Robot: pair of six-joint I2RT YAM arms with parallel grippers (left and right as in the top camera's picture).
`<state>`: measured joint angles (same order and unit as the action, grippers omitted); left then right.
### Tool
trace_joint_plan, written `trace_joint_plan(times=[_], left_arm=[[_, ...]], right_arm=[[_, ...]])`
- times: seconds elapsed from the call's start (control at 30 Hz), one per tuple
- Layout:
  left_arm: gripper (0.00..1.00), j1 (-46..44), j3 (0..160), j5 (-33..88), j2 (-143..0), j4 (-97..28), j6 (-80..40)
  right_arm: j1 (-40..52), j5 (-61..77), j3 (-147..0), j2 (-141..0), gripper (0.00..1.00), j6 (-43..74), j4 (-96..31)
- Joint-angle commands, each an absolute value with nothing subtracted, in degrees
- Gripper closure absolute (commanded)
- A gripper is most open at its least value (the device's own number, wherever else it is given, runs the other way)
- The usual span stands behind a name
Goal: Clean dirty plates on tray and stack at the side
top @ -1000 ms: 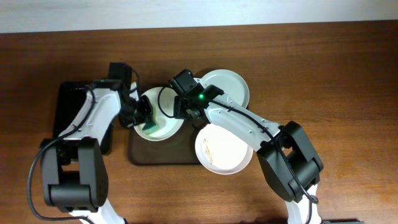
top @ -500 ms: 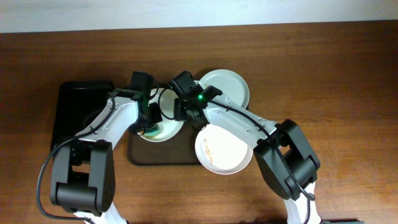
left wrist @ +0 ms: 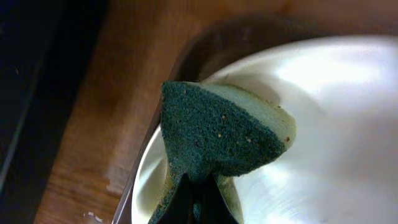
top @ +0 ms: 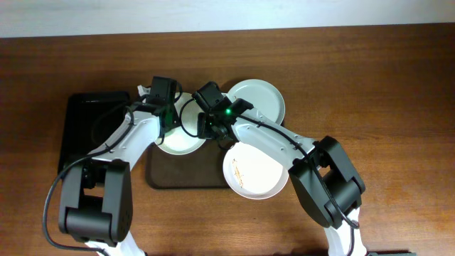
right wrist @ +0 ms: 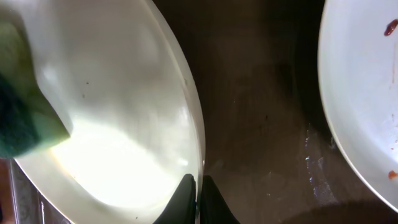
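Observation:
A white plate (top: 183, 139) sits on the left part of the dark brown tray (top: 181, 176). My left gripper (top: 168, 118) is shut on a green sponge (left wrist: 217, 134) and presses it on this plate (left wrist: 329, 130) near its far left rim. My right gripper (top: 208, 126) is shut on the plate's right rim (right wrist: 198, 186); the plate (right wrist: 112, 112) and sponge (right wrist: 22, 121) show in the right wrist view. A second white plate (top: 256, 171) with brownish smears lies at the tray's right end. A pale blue-green plate (top: 261, 99) lies behind it.
A smaller black tray (top: 89, 121) lies on the wooden table to the left of the brown tray. In the right wrist view wet brown tray floor (right wrist: 261, 124) separates the held plate from a smeared plate (right wrist: 364, 93) on the right.
My left gripper has moved the sponge from the near left part of the plate to its far left rim. The right gripper has stayed on the plate's rim.

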<state>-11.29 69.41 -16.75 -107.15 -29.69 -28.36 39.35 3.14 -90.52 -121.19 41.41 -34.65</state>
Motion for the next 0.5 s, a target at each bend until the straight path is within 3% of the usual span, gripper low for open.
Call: trace_joint_plan(times=[0.0, 0.33, 0.47], left_arm=[[0.99, -11.11, 75.00, -19.35, -103.11, -28.95, -28.84], [0.99, -10.85, 78.15, -19.27, -93.97, -35.20, -28.47], [0.99, -9.58, 78.15, -12.43, -93.73, -39.86, -28.47]], right_arm=[[39.35, 4.10, -90.63, -122.32, 0.96, 40.49, -35.57], [38.13, 3.84, -91.07, -120.95, 0.96, 36.47, -38.17], [36.99, -4.34, -92.86, -115.18, 0.96, 30.94, -42.39]])
